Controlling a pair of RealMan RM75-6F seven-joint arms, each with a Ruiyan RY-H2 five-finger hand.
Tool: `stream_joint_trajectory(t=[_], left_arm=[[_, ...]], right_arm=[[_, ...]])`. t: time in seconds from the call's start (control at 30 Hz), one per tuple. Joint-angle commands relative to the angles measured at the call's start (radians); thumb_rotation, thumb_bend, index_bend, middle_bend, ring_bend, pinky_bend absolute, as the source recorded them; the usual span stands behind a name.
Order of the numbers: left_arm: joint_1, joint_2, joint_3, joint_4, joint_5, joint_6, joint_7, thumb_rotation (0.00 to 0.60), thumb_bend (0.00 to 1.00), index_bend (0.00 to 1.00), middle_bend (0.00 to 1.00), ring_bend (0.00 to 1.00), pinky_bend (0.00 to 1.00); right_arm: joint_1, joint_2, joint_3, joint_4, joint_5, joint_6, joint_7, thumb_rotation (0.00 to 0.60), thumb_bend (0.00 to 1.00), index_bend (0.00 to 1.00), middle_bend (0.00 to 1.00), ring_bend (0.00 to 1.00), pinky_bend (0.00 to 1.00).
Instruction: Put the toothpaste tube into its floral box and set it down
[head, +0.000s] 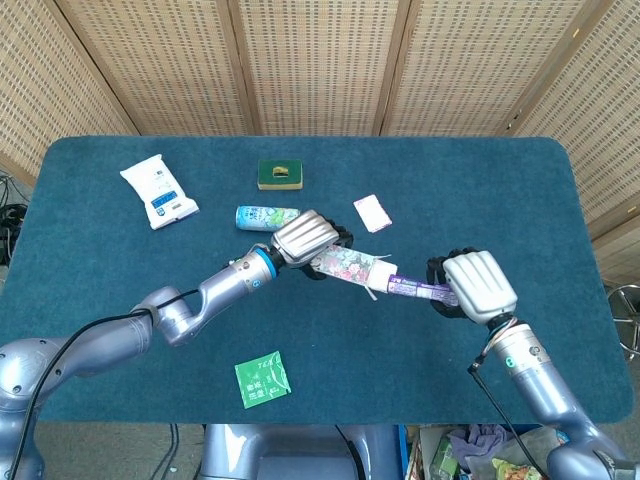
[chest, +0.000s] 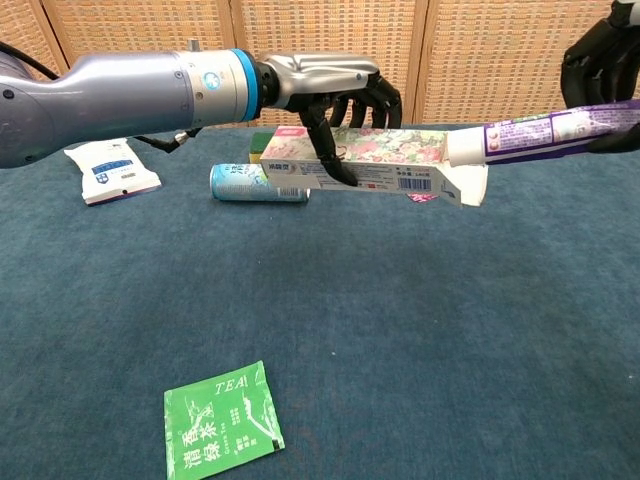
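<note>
Well above the desk (head: 480, 180), the left hand (head: 305, 238) gripped the floral box (head: 345, 266) from over its top, dark fingers (chest: 322, 150) curled down the near face — the box was held clear of the cloth. Its long axis ran roughly level, from that hand out toward the right hand, with the opened flap end facing the other arm. The right hand (head: 470, 287) was closed around the rear part of the toothpaste tube (head: 415, 289). The tube lay nearly along the same line as the box, its white cap end pointing toward the left hand and sitting right at the box's open mouth; in the chest view the tube tilted slightly, rear end higher. Whether the cap had actually gone inside could not be told.

Beyond the left hand lay a blue-green can (head: 266, 216) on its side, and farther off a green sponge-like block (head: 280, 175) and a white wipes pack (head: 158, 191). A pink card (head: 372, 213) rested beyond the box's open end. Nearer the robot than the left hand — a green tea sachet (head: 263, 379) lay flat.
</note>
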Motion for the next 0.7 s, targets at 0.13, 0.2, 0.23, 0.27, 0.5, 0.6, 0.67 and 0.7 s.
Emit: stream_joint_trajectory(t=[0.13, 0.2, 0.23, 0.27, 0.5, 0.6, 0.67, 0.7], left_arm=[[-0.014, -0.01, 0.002, 0.007, -0.005, 0.003, 0.0, 0.6, 0.2, 0.5, 0.47, 0.47, 0.51], [-0.017, -0.006, 0.007, 0.008, -0.003, 0.005, 0.007, 0.6, 0.2, 0.5, 0.47, 0.47, 0.51], [-0.018, -0.005, 0.008, 0.008, -0.005, 0.006, 0.009, 0.6, 0.2, 0.5, 0.47, 0.47, 0.51], [-0.018, -0.003, 0.007, 0.007, -0.009, 0.008, 0.008, 0.6, 0.2, 0.5, 0.47, 0.47, 0.51], [-0.018, 0.007, 0.0, -0.017, -0.029, 0.012, -0.017, 0.6, 0.2, 0.5, 0.47, 0.47, 0.51], [-0.021, 0.011, -0.002, -0.027, -0.038, 0.012, -0.026, 0.6, 0.2, 0.5, 0.47, 0.47, 0.51], [-0.024, 0.011, -0.005, -0.03, -0.043, 0.015, -0.027, 0.6, 0.2, 0.5, 0.47, 0.47, 0.51], [-0.025, 0.011, -0.005, -0.031, -0.045, 0.015, -0.027, 0.6, 0.2, 0.5, 0.47, 0.47, 0.51]], right_arm=[[0.014, -0.012, -0.001, 0.007, 0.029, 0.007, -0.02, 0.6, 0.76, 0.62, 0.6, 0.47, 0.41], [0.012, -0.012, -0.003, 0.011, 0.032, 0.012, -0.014, 0.6, 0.76, 0.62, 0.61, 0.47, 0.41], [0.01, -0.011, -0.005, 0.012, 0.031, 0.013, -0.011, 0.6, 0.76, 0.62, 0.61, 0.47, 0.41], [0.008, -0.009, -0.007, 0.016, 0.029, 0.014, -0.008, 0.6, 0.76, 0.62, 0.61, 0.47, 0.41], [0.011, -0.015, -0.018, 0.036, 0.023, 0.005, -0.001, 0.6, 0.76, 0.62, 0.61, 0.47, 0.41], [0.014, -0.021, -0.022, 0.04, 0.02, 0.006, -0.006, 0.6, 0.76, 0.62, 0.61, 0.47, 0.41], [0.016, -0.023, -0.023, 0.041, 0.021, 0.009, -0.01, 0.6, 0.76, 0.62, 0.61, 0.47, 0.41], [0.018, -0.024, -0.023, 0.041, 0.023, 0.011, -0.014, 0.6, 0.76, 0.62, 0.61, 0.47, 0.41]])
